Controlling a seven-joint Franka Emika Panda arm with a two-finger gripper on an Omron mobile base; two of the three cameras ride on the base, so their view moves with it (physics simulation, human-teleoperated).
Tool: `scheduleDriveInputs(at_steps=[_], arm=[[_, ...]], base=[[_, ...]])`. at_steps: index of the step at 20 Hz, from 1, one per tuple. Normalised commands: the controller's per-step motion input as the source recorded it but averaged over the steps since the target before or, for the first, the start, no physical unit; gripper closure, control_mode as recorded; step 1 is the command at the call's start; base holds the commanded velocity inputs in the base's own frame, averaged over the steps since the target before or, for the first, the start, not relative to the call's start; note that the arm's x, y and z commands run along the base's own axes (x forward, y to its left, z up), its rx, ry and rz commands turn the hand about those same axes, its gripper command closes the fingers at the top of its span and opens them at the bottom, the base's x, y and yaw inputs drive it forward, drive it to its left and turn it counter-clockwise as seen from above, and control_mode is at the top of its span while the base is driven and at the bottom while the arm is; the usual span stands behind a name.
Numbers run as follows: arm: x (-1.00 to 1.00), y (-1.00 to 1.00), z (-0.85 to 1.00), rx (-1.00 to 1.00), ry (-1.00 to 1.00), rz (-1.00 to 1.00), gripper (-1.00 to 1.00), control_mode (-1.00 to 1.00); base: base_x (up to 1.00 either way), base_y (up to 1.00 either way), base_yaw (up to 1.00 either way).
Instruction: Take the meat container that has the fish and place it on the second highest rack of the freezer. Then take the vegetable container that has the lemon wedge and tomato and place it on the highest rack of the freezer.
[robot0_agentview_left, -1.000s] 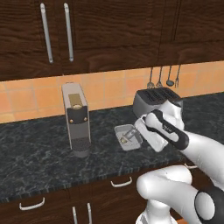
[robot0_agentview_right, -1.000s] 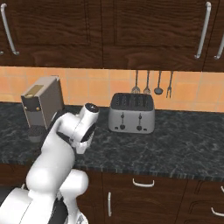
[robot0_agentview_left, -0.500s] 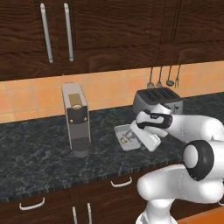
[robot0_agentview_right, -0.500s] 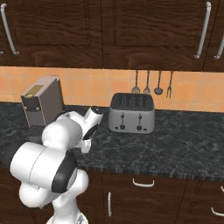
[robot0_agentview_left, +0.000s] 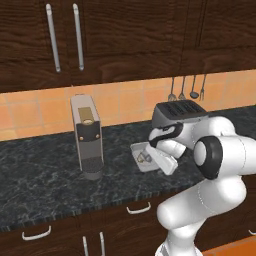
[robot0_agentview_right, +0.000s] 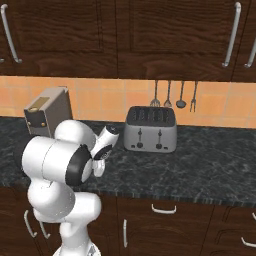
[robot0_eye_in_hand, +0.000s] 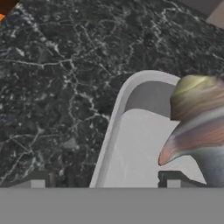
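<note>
The meat container (robot0_agentview_left: 142, 156) is a small shallow grey tray on the dark counter, between the coffee machine and the toaster. Its fish (robot0_eye_in_hand: 199, 127) lies inside, silvery with brown streaks. My gripper (robot0_eye_in_hand: 105, 181) hangs just over the tray's end, open. One fingertip (robot0_eye_in_hand: 37, 180) is outside the rim over the counter, the other fingertip (robot0_eye_in_hand: 173, 180) is inside beside the fish. In the left base view the white hand (robot0_agentview_left: 166, 159) covers the tray's right part. The vegetable container and the freezer are out of view.
A grey coffee machine (robot0_agentview_left: 87, 135) stands left of the tray and a silver toaster (robot0_agentview_right: 150, 129) right of it. Utensils (robot0_agentview_left: 187, 89) hang on the orange backsplash. Dark wooden cabinets run above, and the counter's front edge (robot0_agentview_left: 100, 205) lies close below the tray.
The hand has come down and in over the tray's right end, and the elbow has swung forward. The tray has not moved.
</note>
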Motion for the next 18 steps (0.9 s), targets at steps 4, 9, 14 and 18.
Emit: scheduleDriveInputs(at_steps=[4, 9, 14, 18], arm=[[0.0, 0.02, -0.29, 0.0, 0.0, -0.04, 1.0, -1.0], [-0.15, 0.07, -0.15, 0.0, 0.01, 0.0, 1.0, -1.0], [-0.71, 0.0, 0.5, 0.0, -0.12, -0.01, 1.0, -1.0], [-0.56, 0.0, 1.0, 0.0, -0.11, 0.0, 1.0, -1.0]], base=[[0.0, 0.0, 0.0], [0.0, 0.0, 0.0], [0.0, 0.0, 0.0], [0.0, 0.0, 0.0]])
